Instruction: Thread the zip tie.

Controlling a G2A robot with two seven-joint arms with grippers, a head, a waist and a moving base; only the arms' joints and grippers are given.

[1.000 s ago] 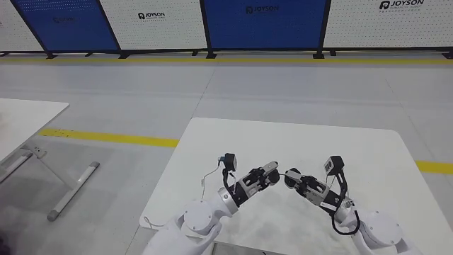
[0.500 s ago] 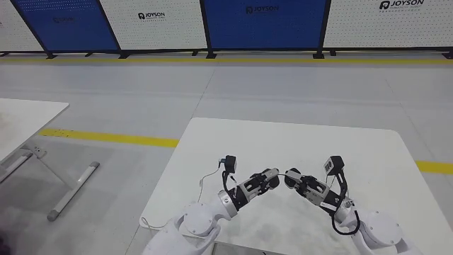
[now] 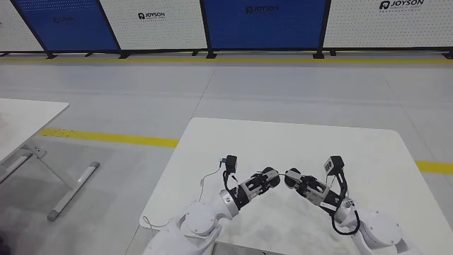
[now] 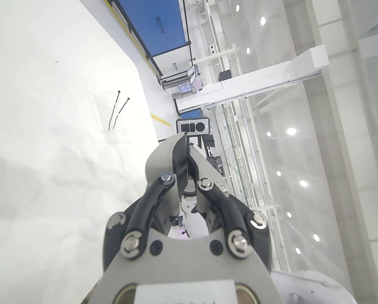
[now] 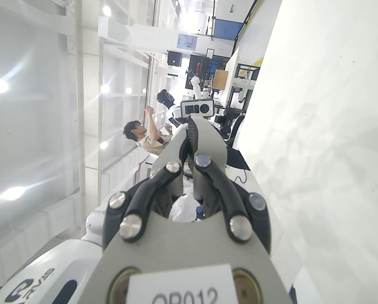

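Note:
Over the white table (image 3: 283, 138) my two grippers face each other tip to tip, a small gap apart. The left gripper (image 3: 271, 175) (image 4: 185, 142) is shut, its black pads pressed together. The right gripper (image 3: 290, 178) (image 5: 190, 129) is shut too. A thin dark strand (image 3: 283, 174) shows between the two tips in the top view; I cannot tell whether it is a zip tie or which gripper holds it. Two black zip ties (image 4: 116, 113) lie side by side on the table beyond the left gripper.
The table's far edge (image 4: 135, 61) and side edge (image 5: 264, 52) drop to the floor. A second white table (image 3: 21, 124) stands apart at the far left. Blue and white panels (image 3: 262, 10) line the back of the room.
The left gripper has drawn slightly back toward the robot and lower in the top view. The right arm has not moved.

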